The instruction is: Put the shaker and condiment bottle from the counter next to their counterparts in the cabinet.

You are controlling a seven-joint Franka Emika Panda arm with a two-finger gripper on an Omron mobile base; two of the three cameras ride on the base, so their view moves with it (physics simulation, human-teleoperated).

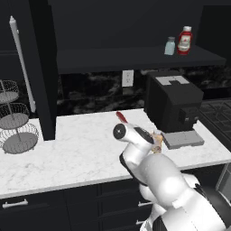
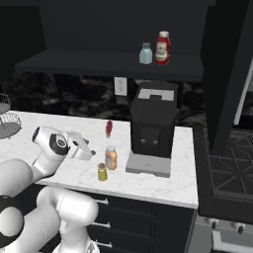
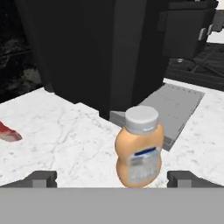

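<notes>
Two small containers stand upright on the white marble counter (image 2: pixel 59 131): an orange condiment bottle (image 2: pixel 111 158) and, just beside it at its 7 o'clock in the right base view, a stubby yellow-green shaker (image 2: pixel 102 172). Both sit left of a black coffee machine (image 2: pixel 153 126). The gripper (image 3: pixel 111 177) has its jaws spread wide, one finger on each side of the bottle in the hand view, not touching it. At 12 o'clock, on the cabinet (image 2: pixel 108 62) shelf, a pale blue shaker (image 2: pixel 145 54) and a red bottle (image 2: pixel 162 48) stand side by side.
</notes>
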